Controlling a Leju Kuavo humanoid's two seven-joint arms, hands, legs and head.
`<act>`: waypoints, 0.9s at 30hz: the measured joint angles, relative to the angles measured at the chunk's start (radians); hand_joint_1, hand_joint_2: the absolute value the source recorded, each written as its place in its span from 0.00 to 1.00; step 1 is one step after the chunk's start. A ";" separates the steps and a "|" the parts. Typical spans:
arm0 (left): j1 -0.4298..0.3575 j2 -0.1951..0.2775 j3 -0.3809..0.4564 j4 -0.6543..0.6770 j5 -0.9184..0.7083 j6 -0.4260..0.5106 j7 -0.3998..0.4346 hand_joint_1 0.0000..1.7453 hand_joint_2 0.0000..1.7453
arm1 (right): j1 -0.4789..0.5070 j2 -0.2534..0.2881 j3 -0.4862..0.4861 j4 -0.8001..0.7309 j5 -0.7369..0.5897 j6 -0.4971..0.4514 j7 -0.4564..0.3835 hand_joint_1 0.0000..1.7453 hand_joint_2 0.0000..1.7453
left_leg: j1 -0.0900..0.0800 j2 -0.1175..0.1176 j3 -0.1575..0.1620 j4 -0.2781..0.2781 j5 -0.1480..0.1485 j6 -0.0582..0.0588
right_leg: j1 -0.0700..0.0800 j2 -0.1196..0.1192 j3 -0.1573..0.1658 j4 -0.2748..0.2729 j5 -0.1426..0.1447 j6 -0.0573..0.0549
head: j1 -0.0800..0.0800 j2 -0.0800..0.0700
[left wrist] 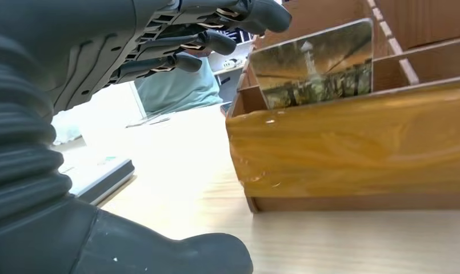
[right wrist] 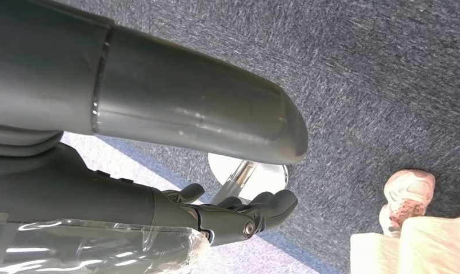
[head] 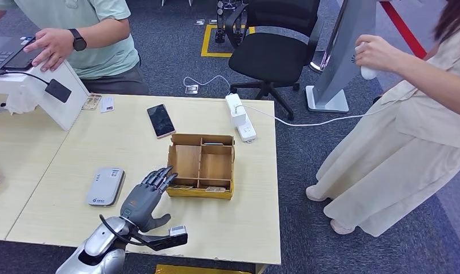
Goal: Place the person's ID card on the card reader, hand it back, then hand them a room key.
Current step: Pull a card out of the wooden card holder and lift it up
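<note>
Head view, centre of frame: a wooden tray (head: 202,164) with several compartments stands on the pale table (head: 130,148). The robot's left hand (head: 144,197) lies at lower centre-left, palm down, fingers extended and slightly apart, tips at the tray's near left corner; it holds nothing. In the left wrist view the fingers (left wrist: 216,40) reach toward the tray's wall (left wrist: 353,142), above which a picture-printed card (left wrist: 313,65) stands upright in a front compartment. Whether the fingertips touch the tray cannot be told.

Left of the hand, at lower left, a flat grey card reader (head: 106,186) lies on the table, apart from the hand. Above the tray, a phone (head: 160,120) lies face up; to its right, a white power strip (head: 240,117) sits at the table's far edge. Two small cards (head: 99,103) lie at upper left beside a white stand (head: 44,91).

Right wrist view: the right hand (right wrist: 227,214) hangs over grey carpet (right wrist: 359,68), fingers extended, holding nothing.

A seated person (head: 84,40) occupies the upper left; a standing person (head: 399,131) the right edge.
</note>
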 joint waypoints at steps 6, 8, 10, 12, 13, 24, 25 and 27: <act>-0.002 -0.015 0.000 -0.012 -0.027 0.045 0.003 0.00 1.00 | 0.000 0.000 0.000 0.000 0.001 0.000 0.002 0.00 0.00 | 0.000 0.000 0.000 0.000 0.000 0.000 | 0.000 0.000 0.000 0.000 0.000 0.000 | 0.000 0.000; -0.004 -0.025 0.000 -0.015 -0.035 0.063 0.004 0.00 1.00 | 0.000 0.000 0.001 0.000 0.001 0.000 0.002 0.00 0.00 | 0.000 0.000 0.000 0.000 0.000 0.000 | 0.000 0.000 0.000 0.000 0.000 0.000 | 0.000 0.000; -0.006 -0.035 0.000 -0.019 -0.040 0.074 0.005 0.00 1.00 | 0.000 0.000 0.001 0.000 0.001 0.000 0.002 0.00 0.00 | 0.000 0.000 0.000 0.000 0.000 0.000 | 0.000 0.000 0.000 0.000 0.000 0.000 | 0.000 0.000; -0.009 -0.043 0.000 -0.022 -0.044 0.079 0.005 0.00 1.00 | 0.000 0.000 0.001 0.000 0.001 0.000 0.003 0.00 0.00 | 0.000 0.000 0.000 0.000 0.000 0.000 | 0.000 0.000 0.000 0.000 0.000 0.000 | 0.000 0.000; -0.011 -0.047 0.000 -0.022 -0.045 0.082 0.006 0.00 1.00 | 0.000 0.000 0.001 0.000 0.001 0.000 0.003 0.00 0.00 | 0.000 0.000 0.000 0.000 0.000 0.000 | 0.000 0.000 0.000 0.000 0.000 0.000 | 0.000 0.000; -0.017 -0.080 0.000 -0.021 -0.043 0.091 0.006 0.00 1.00 | 0.000 0.000 0.003 0.000 0.003 0.000 0.003 0.00 0.00 | 0.000 0.000 0.000 0.000 0.000 0.000 | 0.000 0.000 0.000 0.000 0.000 0.000 | 0.000 0.000; -0.017 -0.082 0.000 -0.020 -0.043 0.091 0.006 0.00 1.00 | 0.000 0.000 0.003 0.000 0.004 0.000 0.004 0.00 0.00 | 0.000 0.000 0.000 0.000 0.000 0.000 | 0.000 0.000 0.000 0.000 0.000 0.000 | 0.000 0.000; -0.017 -0.084 0.000 -0.019 -0.043 0.090 0.006 0.00 1.00 | 0.000 0.000 0.004 0.000 0.004 0.000 0.004 0.00 0.00 | 0.000 0.000 0.000 0.000 0.000 0.000 | 0.000 0.000 0.000 0.000 0.000 0.000 | 0.000 0.000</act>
